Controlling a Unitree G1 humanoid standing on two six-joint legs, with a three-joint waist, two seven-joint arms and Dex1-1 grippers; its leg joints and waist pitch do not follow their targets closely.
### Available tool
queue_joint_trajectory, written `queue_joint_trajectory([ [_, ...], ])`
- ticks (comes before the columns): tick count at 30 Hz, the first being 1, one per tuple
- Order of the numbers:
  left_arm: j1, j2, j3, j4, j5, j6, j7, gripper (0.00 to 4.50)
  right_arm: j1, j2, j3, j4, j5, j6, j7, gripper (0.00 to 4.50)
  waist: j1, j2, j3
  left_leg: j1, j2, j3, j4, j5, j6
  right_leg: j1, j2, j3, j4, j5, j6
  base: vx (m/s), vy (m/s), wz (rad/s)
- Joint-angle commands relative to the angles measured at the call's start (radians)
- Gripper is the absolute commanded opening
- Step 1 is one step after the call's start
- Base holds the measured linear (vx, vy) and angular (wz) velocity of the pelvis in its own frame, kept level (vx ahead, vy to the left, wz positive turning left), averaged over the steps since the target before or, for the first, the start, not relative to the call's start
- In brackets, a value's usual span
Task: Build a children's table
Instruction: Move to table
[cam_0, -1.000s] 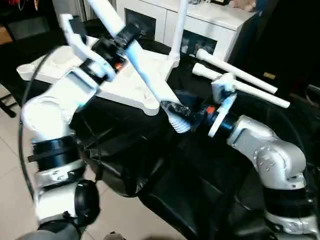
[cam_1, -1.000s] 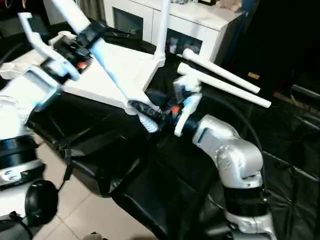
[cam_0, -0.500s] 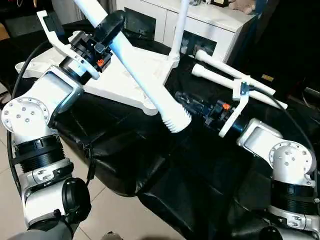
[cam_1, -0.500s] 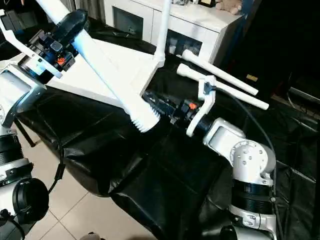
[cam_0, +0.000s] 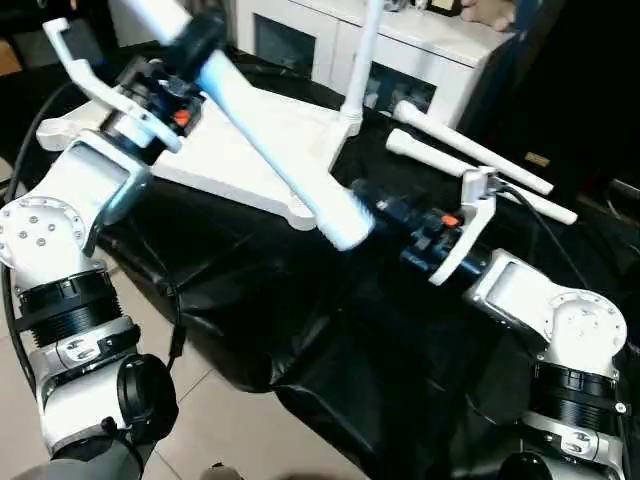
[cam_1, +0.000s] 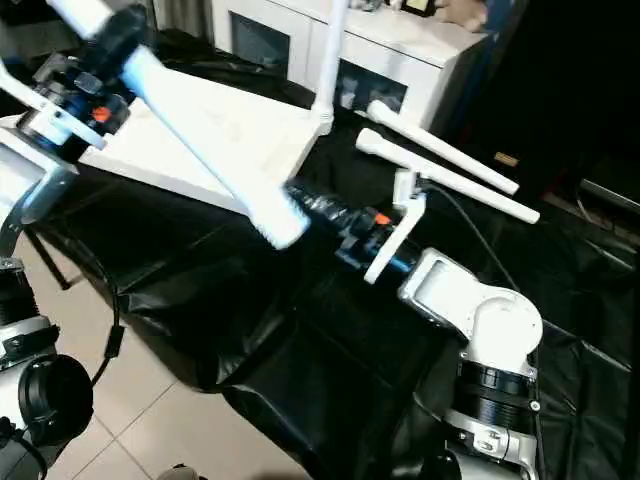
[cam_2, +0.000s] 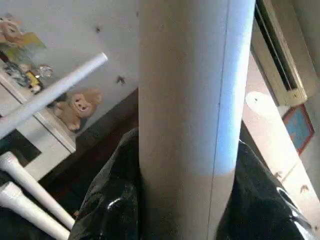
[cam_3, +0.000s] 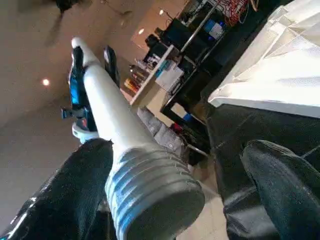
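L gripper (cam_0: 190, 45) clamped on leg (cam_0: 265, 150), threaded end over black sheet just past tabletop (cam_0: 235, 165) corner. R gripper (cam_3: 175, 165) jaws wide apart, not holding. Step: seating leg; next needs end lined up w/ socket (cam_0: 303, 212).

White tabletop (cam_0: 250, 150), white ridged-end leg (cam_0: 270, 150), glossy black sheet (cam_0: 330, 340), silver forearms, black gripper fingers (cam_3: 280, 195), beige floor tiles (cam_0: 200, 420)

A white leg (cam_3: 115, 125) runs away from the camera, its ribbed end (cam_3: 155, 192) close between the right end effector's (cam_3: 185, 195) two spread black fingers (cam_3: 75, 190). The left end effector (cam_3: 92, 62) clamps its far part. The white tabletop's (cam_3: 280, 65) ribbed underside lies beside, on black sheeting (cam_3: 235, 130).
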Motion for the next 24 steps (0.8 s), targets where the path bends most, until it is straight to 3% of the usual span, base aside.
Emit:
queue_joint_trajectory([
  [1,-0.015,0.003,-0.006,0.003,-0.024,-0.013,0.010,1.72,-0.011,0.000,-0.010,-0.013,0.032,0.025,-0.033,4.50,0.006,0.010,-0.073,0.016,-0.012,0.034,-0.071,-0.068,-0.095,0.049,-0.044,0.010,-0.069,0.048,-0.100,0.000,0.000,0.00],
  [5,-0.018,0.002,-0.004,0.010,-0.028,-0.016,0.011,1.72,-0.006,0.007,0.008,-0.021,0.022,0.017,-0.047,4.50,0.008,0.011,-0.071,0.013,-0.009,0.032,-0.074,-0.090,-0.104,0.047,-0.047,0.005,-0.070,0.011,-0.089,0.000,0.000,0.00],
  [14,-0.036,-0.023,-0.011,0.040,-0.044,-0.030,0.016,1.72,0.009,0.037,0.037,-0.039,0.045,0.023,-0.078,4.50,0.018,0.016,-0.076,0.011,-0.008,0.032,-0.073,-0.081,-0.109,0.046,-0.050,0.000,-0.068,0.037,-0.080,0.000,0.000,0.00],
  [24,-0.061,-0.043,0.004,0.070,-0.053,-0.063,0.026,1.72,0.013,0.033,0.034,-0.035,0.080,0.020,-0.092,4.50,0.024,0.019,-0.076,0.007,-0.007,0.030,-0.077,-0.103,-0.114,0.047,-0.057,-0.010,-0.071,0.011,-0.071,0.000,0.000,0.00],
])
